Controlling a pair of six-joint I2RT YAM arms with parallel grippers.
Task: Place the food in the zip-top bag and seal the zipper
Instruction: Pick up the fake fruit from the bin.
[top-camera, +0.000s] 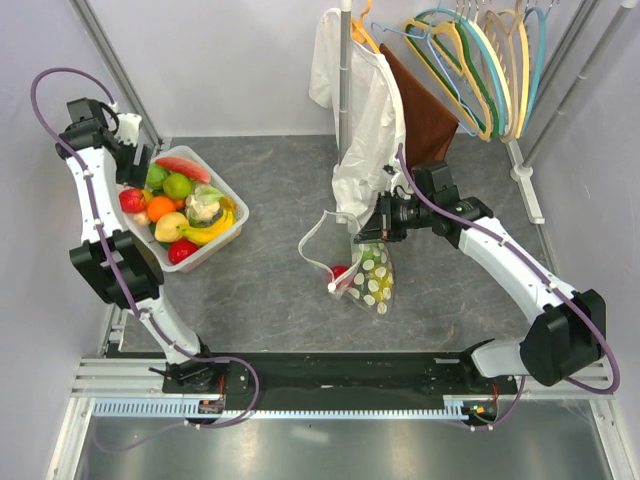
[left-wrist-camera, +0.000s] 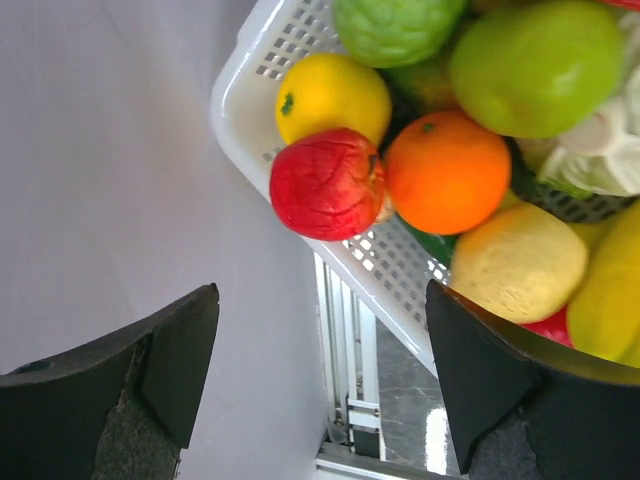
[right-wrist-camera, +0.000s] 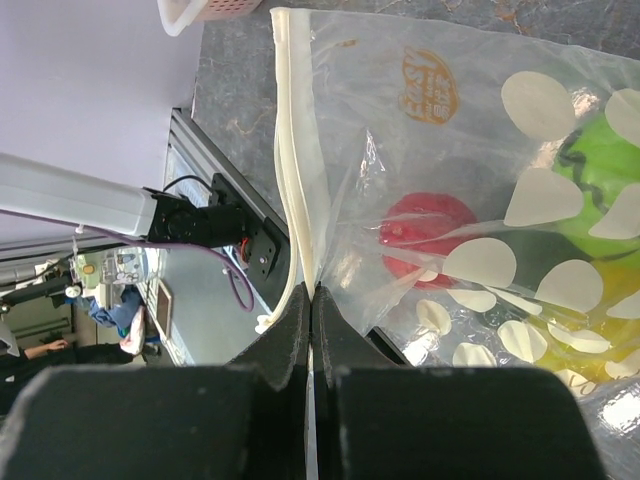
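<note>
Task is sitting roughly partway, by my read: the zip-top bag (top-camera: 372, 275), hanging right of centre in the top view, is already carrying a few pieces, a red one (right-wrist-camera: 425, 230), a green one (right-wrist-camera: 590, 160) and something yellow low down, too blurred behind the dots to name. My right tool (right-wrist-camera: 312, 298) is clamping shut on the bag's mouth edge, right on the zipper (right-wrist-camera: 290, 150), holding the bag up off the counter (top-camera: 280, 180). The mouth is gaping in a loop and the slider tab (top-camera: 331, 287) is sitting at the low end, so sealing isn't done yet. Most of the food is piling in the white basket (top-camera: 238, 208) at upper left: red apple (left-wrist-camera: 328, 183), orange (left-wrist-camera: 447, 170), lemon (left-wrist-camera: 332, 95), green fruit (left-wrist-camera: 535, 65), banana (top-camera: 212, 232), red slice (top-camera: 183, 165). My left tool (left-wrist-camera: 320, 340) is hovering over the basket's corner, spread wide and carrying nothing. Remaining: more transfers, then running the slider.
</note>
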